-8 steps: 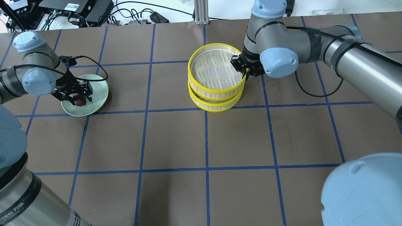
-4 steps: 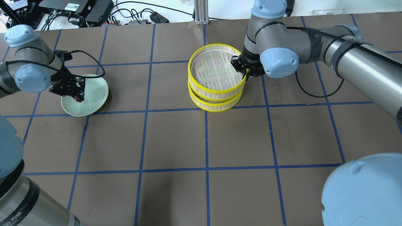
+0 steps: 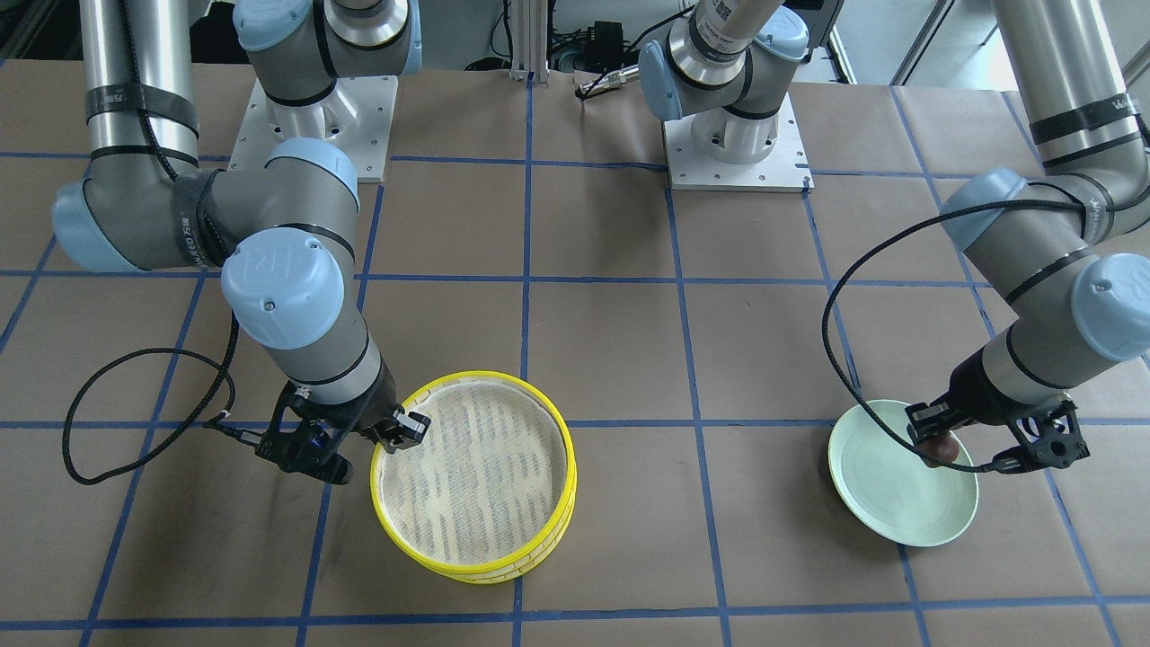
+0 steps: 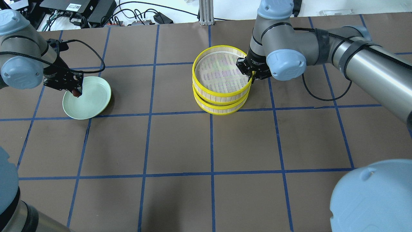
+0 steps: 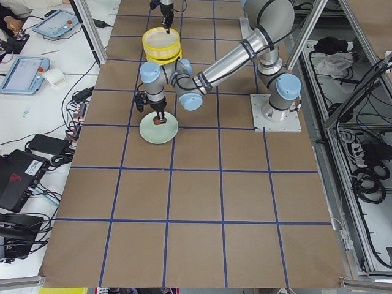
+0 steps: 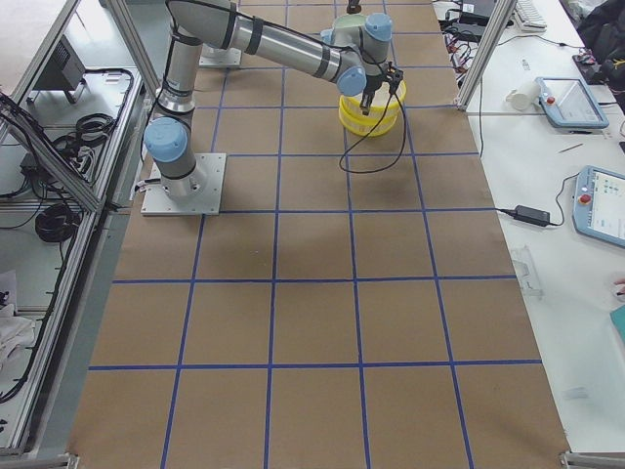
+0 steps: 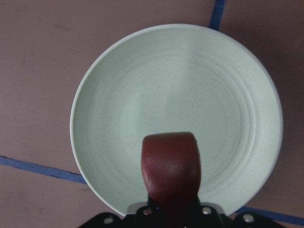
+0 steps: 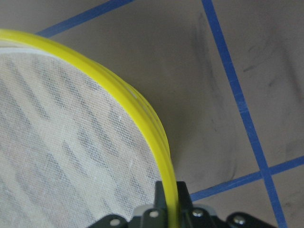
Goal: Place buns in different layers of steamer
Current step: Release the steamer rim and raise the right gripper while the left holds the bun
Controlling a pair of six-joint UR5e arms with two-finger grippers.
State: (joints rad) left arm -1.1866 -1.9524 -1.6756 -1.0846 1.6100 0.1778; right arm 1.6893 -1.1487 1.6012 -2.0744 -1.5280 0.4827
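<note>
The steamer (image 4: 222, 94) stands mid-table, two yellow-rimmed tiers stacked, and its top mesh floor is bare. My right gripper (image 4: 250, 76) is shut on the top tier's rim at its right side; the right wrist view shows the yellow rim (image 8: 142, 114) pinched between the jaws. My left gripper (image 4: 76, 92) is shut on the dark brown bun (image 7: 171, 166) and holds it above the near-left part of the pale green plate (image 4: 95, 103). The bun also shows in the front-facing view (image 3: 941, 447). The creamy white bun shows in no view.
The green plate (image 3: 898, 517) holds nothing. Black cables loop from both wrists over the table (image 3: 135, 449). Electronics and wires (image 4: 80, 13) lie beyond the table's far edge. The arm bases (image 3: 737, 144) stand on the robot's side.
My left gripper has risen off the plate with the brown bun. The right gripper has stayed on the steamer rim.
</note>
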